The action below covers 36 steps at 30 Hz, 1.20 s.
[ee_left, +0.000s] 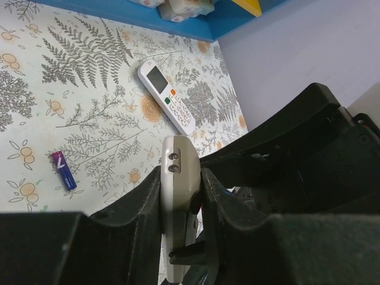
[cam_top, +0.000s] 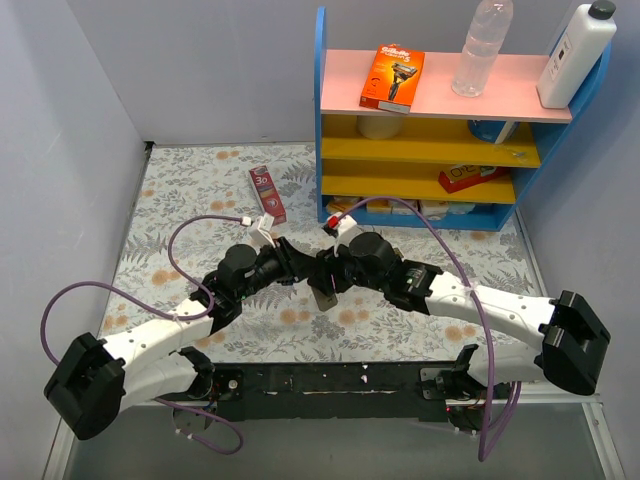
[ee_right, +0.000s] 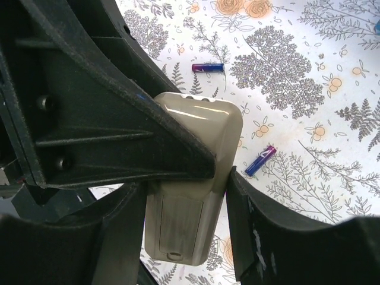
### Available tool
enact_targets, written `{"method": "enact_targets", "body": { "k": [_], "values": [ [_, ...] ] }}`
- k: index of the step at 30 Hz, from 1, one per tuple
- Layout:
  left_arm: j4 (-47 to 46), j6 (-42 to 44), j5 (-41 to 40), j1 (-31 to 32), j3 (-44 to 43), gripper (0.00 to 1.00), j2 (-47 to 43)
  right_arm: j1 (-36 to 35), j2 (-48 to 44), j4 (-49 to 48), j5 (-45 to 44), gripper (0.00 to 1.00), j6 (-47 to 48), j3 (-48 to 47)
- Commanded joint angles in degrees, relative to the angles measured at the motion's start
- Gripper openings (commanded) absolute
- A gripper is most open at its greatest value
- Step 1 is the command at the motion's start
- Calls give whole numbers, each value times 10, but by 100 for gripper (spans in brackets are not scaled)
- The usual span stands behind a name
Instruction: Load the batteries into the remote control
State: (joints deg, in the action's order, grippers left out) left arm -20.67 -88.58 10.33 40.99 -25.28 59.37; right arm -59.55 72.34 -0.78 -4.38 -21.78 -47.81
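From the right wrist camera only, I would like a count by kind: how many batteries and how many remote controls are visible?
batteries: 2
remote control: 1
Total: 3

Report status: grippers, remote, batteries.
Left gripper shut on beige remote; right gripper is letting go of it. Two batteries loose on mat beneath. White remote lies apart, not obstructing.

The fingers (ee_left: 133,219) of my left end effector (ee_left: 180,178) are matt black plastic, faintly grainy. The beige remote control (ee_right: 196,148) is smooth plastic with a soft sheen. The batteries (ee_right: 208,67) have a glossy purple-blue wrap. The bench (ee_left: 35,77) cover looks matt and printed, like cloth.
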Motion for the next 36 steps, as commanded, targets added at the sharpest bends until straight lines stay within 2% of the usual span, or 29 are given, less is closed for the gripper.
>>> {"method": "enact_targets", "body": {
  "k": [1,2,4,5,6,9,13,14,17,28,36],
  "values": [
    [68,28,-8,2,-27,0,-7,2,-25,-121,37,48,59,-5],
    [76,31,-9,0,-28,0,-14,1,-31,-123,39,62,73,-4],
    [91,32,5,-20,-31,0,-22,1,-54,-121,39,75,124,1],
    [97,33,14,-28,-31,0,-28,1,-62,-117,57,87,144,3],
    [103,33,28,-41,-33,0,-29,1,-81,-114,63,91,164,4],
    [122,35,94,-106,-41,0,-29,1,-110,-86,86,91,246,5],
    [165,46,161,-145,-72,0,-14,1,-127,-11,135,90,362,-6],
    [172,47,179,-149,-86,0,-10,1,-131,0,147,87,416,-3],
    [186,46,209,-160,-104,0,6,1,-147,7,182,81,485,7],
    [182,10,276,-161,-135,0,26,-2,-136,-31,215,63,529,35],
    [180,-8,283,-162,-144,0,23,-9,-116,-38,213,63,548,32]
  ]
}}
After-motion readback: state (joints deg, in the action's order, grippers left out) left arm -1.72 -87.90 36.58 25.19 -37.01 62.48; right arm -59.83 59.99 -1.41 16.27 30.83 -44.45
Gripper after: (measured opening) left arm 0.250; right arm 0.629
